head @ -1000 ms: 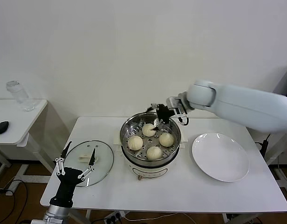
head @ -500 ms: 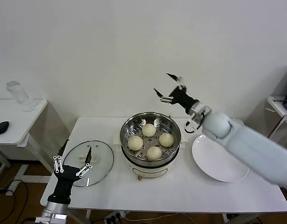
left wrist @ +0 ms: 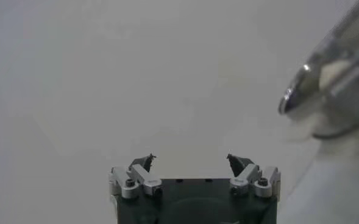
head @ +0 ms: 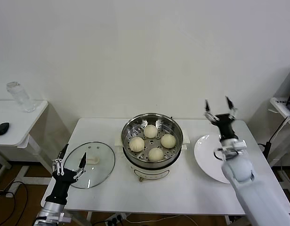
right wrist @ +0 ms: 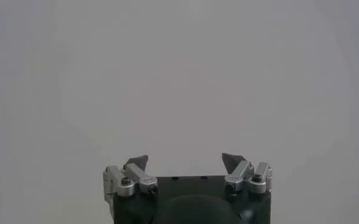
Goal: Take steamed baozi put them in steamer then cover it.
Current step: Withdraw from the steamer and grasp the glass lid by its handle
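Head view: we see four steamed baozi (head: 152, 141) inside steamer (head: 127, 131), uncovered. Cover (head: 90, 164) flat on table (head: 182, 190), left of steamer. Left gripper (head: 69, 160) over cover's near edge, fingers spread, empty. Right gripper (head: 218, 107) raised above white plate (head: 208, 157), fingers apart, empty.

The steamer (head: 152, 139) stands at the middle of the tabletop (head: 182, 188), and the four steamed baozi (head: 156, 154) lie inside it, one toward the back, one toward the front, one to each side. The cover (head: 90, 164) lies flat on the tabletop to the left of the steamer, apart from it. A plate (head: 212, 160) lies to the right of the steamer. Off to the left stands a side table (head: 18, 127) carrying a jar (head: 20, 97) at its back.
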